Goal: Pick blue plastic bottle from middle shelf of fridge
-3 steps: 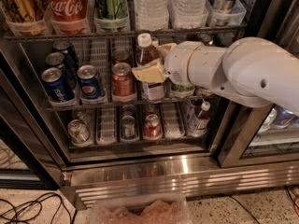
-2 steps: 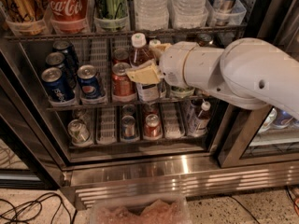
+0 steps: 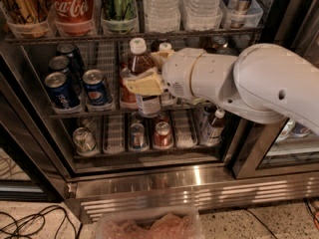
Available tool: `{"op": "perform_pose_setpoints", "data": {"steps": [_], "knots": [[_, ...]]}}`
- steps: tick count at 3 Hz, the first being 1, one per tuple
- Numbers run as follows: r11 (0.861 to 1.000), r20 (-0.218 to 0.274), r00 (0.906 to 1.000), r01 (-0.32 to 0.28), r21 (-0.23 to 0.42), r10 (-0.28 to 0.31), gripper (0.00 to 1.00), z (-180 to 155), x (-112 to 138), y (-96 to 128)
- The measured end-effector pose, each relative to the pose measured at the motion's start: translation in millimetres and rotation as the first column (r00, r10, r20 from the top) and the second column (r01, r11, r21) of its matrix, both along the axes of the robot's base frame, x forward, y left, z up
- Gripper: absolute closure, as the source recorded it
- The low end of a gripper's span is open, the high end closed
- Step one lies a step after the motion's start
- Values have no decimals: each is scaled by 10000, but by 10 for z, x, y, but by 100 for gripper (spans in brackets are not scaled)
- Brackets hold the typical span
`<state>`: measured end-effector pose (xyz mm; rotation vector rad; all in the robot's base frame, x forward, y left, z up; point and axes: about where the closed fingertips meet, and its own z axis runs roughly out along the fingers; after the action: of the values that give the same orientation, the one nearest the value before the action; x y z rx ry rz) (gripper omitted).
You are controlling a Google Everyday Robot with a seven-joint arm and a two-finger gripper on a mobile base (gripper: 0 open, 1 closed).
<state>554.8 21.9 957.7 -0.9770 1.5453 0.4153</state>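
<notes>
The blue plastic bottle (image 3: 140, 63) has a white cap, brown drink and a blue-and-white label. It stands tilted at the front of the middle shelf (image 3: 110, 63), a wire rack with white slotted lanes in the fridge (image 3: 149, 183). My gripper (image 3: 152, 72) is shut on the bottle. One yellowish finger pad (image 3: 144, 85) lies across its front and the other (image 3: 161, 57) sits behind it. My white arm (image 3: 259, 83) reaches in from the right and hides the right half of the shelf.
Blue Pepsi cans (image 3: 97, 87) stand at the shelf's left and a red can (image 3: 127, 97) right behind the bottle. Cans and large bottles in clear bins (image 3: 72, 9) fill the rack above. Cans (image 3: 162, 133) and a small bottle (image 3: 214, 126) sit below. Cables (image 3: 30, 223) lie on the floor.
My gripper has moved left and outward toward the shelf's front, and the bottle has come with it, now in front of the red can.
</notes>
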Motion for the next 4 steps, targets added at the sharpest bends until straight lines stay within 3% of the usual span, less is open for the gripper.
{"op": "perform_pose_setpoints", "data": {"steps": [1, 3, 4], "knots": [[9991, -148, 9993, -337, 250, 341, 100, 118, -421, 80], [9982, -295, 9983, -500, 332, 510, 100, 88, -482, 29], [9964, -595, 9957, -687, 500, 717, 100, 58, -613, -30]]}}
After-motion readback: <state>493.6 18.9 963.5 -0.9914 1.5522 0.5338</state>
